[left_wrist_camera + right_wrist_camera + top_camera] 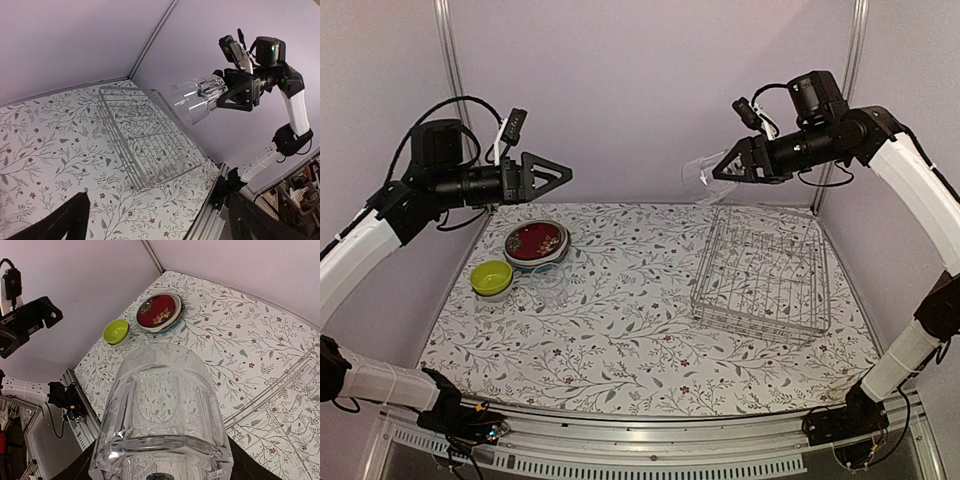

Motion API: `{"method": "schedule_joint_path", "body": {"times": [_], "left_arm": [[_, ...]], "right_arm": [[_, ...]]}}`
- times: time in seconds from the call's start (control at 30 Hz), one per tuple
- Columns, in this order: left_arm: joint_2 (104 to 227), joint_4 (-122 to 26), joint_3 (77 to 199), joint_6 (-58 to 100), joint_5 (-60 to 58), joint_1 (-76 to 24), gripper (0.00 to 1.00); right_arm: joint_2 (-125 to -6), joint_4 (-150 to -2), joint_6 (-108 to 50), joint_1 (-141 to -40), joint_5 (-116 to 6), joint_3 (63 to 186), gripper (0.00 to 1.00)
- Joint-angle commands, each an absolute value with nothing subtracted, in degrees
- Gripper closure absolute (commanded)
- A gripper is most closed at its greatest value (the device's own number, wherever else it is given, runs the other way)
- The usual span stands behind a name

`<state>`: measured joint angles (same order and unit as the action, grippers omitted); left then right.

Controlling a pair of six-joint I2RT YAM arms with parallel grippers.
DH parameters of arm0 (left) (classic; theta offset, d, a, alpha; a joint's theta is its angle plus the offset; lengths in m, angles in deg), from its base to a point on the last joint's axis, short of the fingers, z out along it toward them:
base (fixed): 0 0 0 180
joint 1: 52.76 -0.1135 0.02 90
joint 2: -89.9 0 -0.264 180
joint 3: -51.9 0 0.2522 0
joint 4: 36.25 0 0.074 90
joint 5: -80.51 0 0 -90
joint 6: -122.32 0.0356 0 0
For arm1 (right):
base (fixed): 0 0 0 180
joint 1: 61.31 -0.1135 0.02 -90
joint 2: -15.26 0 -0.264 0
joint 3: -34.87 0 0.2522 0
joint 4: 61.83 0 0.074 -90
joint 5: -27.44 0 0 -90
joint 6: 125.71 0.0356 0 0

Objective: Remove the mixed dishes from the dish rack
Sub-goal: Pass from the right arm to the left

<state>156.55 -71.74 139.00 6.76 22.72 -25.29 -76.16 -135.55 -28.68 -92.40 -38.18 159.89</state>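
My right gripper is shut on a clear drinking glass, held on its side high above the far left corner of the silver wire dish rack. The glass fills the right wrist view. No dishes show in the rack. The red floral plate tops a stack of plates at the far left. The lime-green bowl sits beside it, nested on a whitish bowl. Another clear glass stands near them. My left gripper is open and empty, high above the plates.
The floral tablecloth covers the table. Purple walls and metal posts close the back and sides. The rack and the held glass show in the left wrist view.
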Motion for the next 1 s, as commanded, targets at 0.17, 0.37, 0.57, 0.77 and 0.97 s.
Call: {"method": "schedule_joint_path", "body": {"times": [0.17,0.37,0.57,0.77,0.97], "left_arm": [[155.7,-48.7,136.4,-6.7,35.3,-22.7,0.09],[156.9,-44.3,138.4,-9.4,37.0,-19.4,0.13],[158.7,-43.9,140.6,-8.5,36.1,-15.4,0.21],[160.8,-42.9,142.5,-8.3,36.5,-12.7,0.32],[162.5,-42.3,144.2,-8.5,36.9,-11.2,0.45]], "right_arm": [[-71.8,-113.9,-20.1,-97.5,-23.4,158.7,0.48],[-72.4,-107.0,-16.8,-100.9,-21.1,157.9,0.49],[-74.5,-102.1,-14.1,-103.2,-18.8,158.1,0.49],[-76.4,-100.1,-12.8,-104.9,-17.4,158.0,0.49],[-78.1,-97.4,-11.6,-106.1,-15.5,157.6,0.49]]}}
